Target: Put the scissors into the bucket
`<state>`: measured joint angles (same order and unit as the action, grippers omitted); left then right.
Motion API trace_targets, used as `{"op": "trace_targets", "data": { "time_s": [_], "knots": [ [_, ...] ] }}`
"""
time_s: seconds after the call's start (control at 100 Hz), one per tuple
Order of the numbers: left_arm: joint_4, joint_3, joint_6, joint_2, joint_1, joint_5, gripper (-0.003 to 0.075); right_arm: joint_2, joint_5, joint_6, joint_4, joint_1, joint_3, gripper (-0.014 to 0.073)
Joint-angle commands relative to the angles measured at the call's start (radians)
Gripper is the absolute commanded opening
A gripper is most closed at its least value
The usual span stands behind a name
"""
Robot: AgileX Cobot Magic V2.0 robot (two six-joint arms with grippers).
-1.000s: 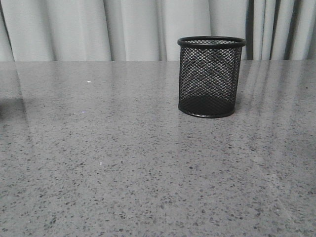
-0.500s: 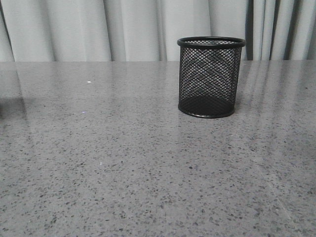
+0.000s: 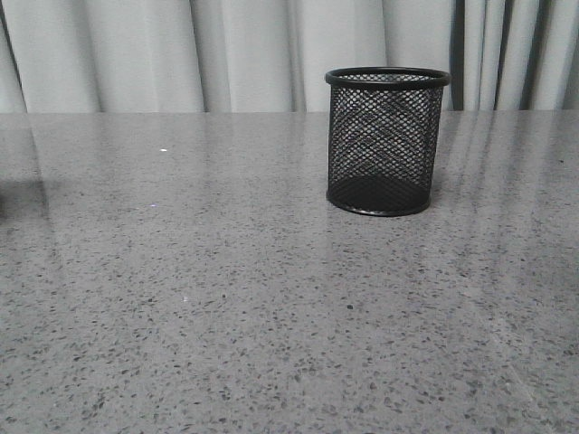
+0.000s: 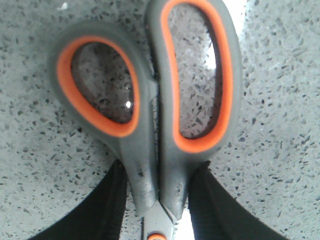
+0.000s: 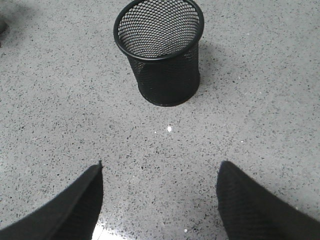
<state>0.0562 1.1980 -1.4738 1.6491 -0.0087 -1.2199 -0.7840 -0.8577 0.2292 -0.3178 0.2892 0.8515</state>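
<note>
The scissors (image 4: pixel 150 125), with grey handles edged in orange, fill the left wrist view; the blades are out of view. My left gripper (image 4: pixel 160 170) is closing on them: its black fingers (image 4: pixel 107 200) are on both sides of the handle neck, above the speckled table. The bucket (image 3: pixel 386 140), a black wire-mesh cup, stands upright and empty right of the middle of the table. It also shows in the right wrist view (image 5: pixel 160 50). My right gripper (image 5: pixel 161 166) is open and empty above the table, some way short of the bucket. Neither gripper shows in the front view.
The grey speckled table (image 3: pixel 226 298) runs back to pale curtains (image 3: pixel 226 54). A dark shadow (image 3: pixel 14 194) lies at the table's left edge.
</note>
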Motion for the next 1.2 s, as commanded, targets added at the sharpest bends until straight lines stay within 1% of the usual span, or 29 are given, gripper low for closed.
{"op": "trace_targets", "data": {
  "time_s": [0.0,0.21,0.34,0.41,0.86,1.07,1.19],
  "knots": [
    [0.073,-0.029,0.008,0.033,-0.004,0.000,-0.0020,-0.002,0.051,0.011,-0.007,0.005,0.033,0.0437],
    [0.077,-0.018,0.043,0.031,-0.004,0.000,-0.0020,-0.002,0.051,0.011,-0.007,0.005,0.033,0.0437],
    [0.077,0.022,0.120,0.023,-0.004,-0.001,-0.0020,-0.002,0.051,0.011,-0.007,0.005,0.033,0.0437],
    [0.077,0.047,0.130,0.012,-0.006,-0.010,-0.0020,-0.002,0.051,0.011,-0.007,0.005,0.033,0.0437],
    [0.082,0.213,0.189,-0.176,-0.043,-0.004,-0.0020,-0.002,0.071,0.011,-0.007,0.005,0.033,0.0437],
    [0.064,0.271,0.200,-0.270,-0.103,-0.006,-0.0020,-0.002,0.091,0.011,-0.072,0.005,0.033,0.0437],
    [0.033,0.298,0.252,-0.322,-0.148,-0.003,-0.0020,-0.002,0.111,0.011,-0.141,0.005,0.033,0.0437]
  ]
}}
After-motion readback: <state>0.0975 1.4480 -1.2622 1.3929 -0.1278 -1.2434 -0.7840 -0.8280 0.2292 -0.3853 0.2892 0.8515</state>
